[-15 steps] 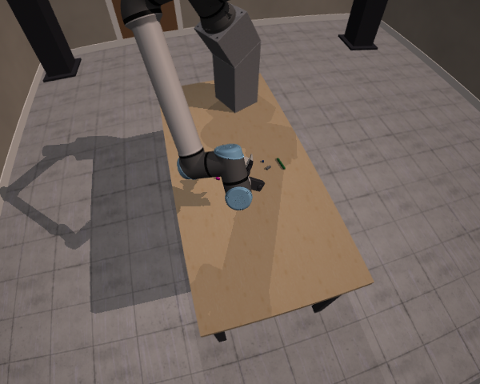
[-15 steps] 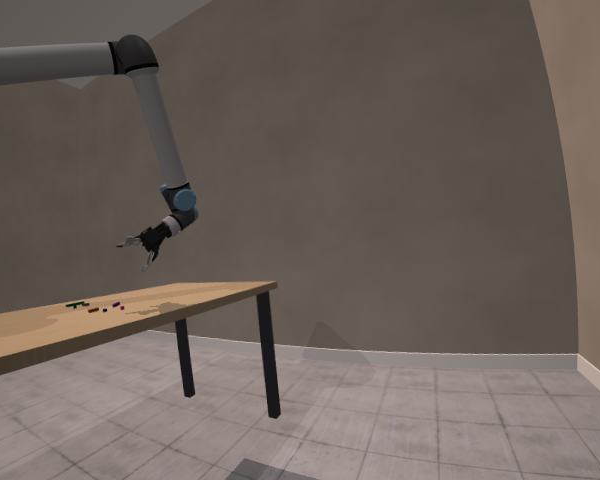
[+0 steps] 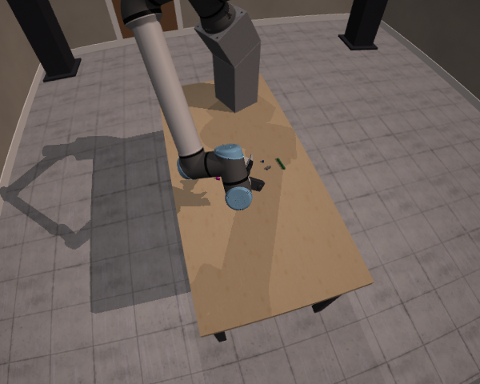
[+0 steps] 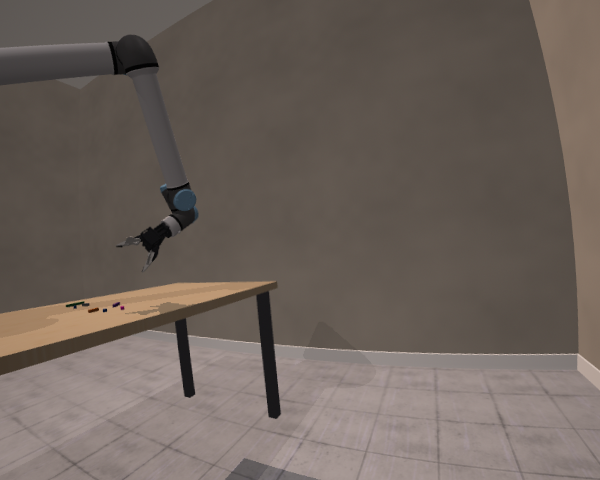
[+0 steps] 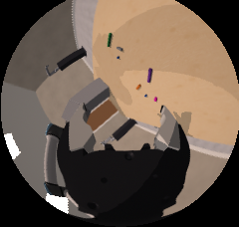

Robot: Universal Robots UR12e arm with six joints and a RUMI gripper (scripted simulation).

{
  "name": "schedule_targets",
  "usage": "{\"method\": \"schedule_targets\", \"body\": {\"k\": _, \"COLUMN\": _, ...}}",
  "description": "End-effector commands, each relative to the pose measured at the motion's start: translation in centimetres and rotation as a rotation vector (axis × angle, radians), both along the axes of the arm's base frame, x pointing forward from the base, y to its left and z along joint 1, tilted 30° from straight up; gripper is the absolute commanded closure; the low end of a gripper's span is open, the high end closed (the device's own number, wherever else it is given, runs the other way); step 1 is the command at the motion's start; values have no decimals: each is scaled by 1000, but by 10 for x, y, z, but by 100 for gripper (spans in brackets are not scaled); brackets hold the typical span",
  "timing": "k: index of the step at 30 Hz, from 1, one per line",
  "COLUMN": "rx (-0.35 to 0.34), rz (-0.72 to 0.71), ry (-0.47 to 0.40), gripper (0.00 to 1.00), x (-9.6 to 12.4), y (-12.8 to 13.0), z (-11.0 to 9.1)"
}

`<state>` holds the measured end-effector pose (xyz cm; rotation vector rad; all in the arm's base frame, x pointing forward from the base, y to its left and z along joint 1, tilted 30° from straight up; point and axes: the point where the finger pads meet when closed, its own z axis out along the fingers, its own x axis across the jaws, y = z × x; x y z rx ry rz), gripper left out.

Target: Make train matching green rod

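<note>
My gripper [image 4: 130,258] [image 5: 123,104] is wide open and empty, tilted high above the table. The green rod [image 3: 281,163] [image 4: 75,304] [image 5: 110,40] lies beside a grey rod [image 3: 267,167] [image 4: 85,304] [image 5: 119,49] and a small blue rod [image 3: 262,161] [image 5: 119,58], with gaps between them. A purple rod [image 4: 115,304] [image 5: 149,75], an orange rod [image 4: 93,310] [image 5: 138,87], a second blue rod [image 4: 104,310] [image 5: 145,96] and a magenta rod [image 3: 218,178] [image 4: 122,307] [image 5: 155,99] lie loosely scattered, apart from each other. The arm hides part of this group in the top view.
The wooden table [image 3: 314,256] [image 4: 228,290] carries the arm's grey pedestal [image 3: 236,78] at its far end. Shadows of the arm fall across the table. The magenta rod is the rod nearest the table's left edge in the top view.
</note>
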<state>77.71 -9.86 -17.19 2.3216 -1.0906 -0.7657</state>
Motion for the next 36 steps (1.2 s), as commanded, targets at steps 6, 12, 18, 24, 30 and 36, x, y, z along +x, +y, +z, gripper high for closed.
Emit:
{"method": "schedule_targets", "body": {"k": 6, "rx": 0, "rz": 1, "ry": -2, "gripper": 0, "x": 0, "y": 0, "z": 1}}
{"method": "schedule_targets", "body": {"k": 12, "rx": -3, "rz": 7, "ry": -17, "gripper": 0, "x": -1, "y": -3, "z": -1}}
{"method": "schedule_targets", "body": {"k": 18, "rx": -9, "rz": 22, "ry": -49, "gripper": 0, "x": -6, "y": -10, "z": -3}}
{"method": "schedule_targets", "body": {"k": 24, "rx": -21, "rz": 46, "ry": -101, "gripper": 0, "x": -14, "y": -22, "z": -6}}
{"method": "schedule_targets", "body": {"k": 30, "rx": -39, "rz": 86, "ry": -189, "gripper": 0, "x": -27, "y": -41, "z": -13}}
{"method": "schedule_targets", "body": {"k": 36, "rx": -52, "rz": 110, "ry": -241, "gripper": 0, "x": -35, "y": -52, "z": -15}}
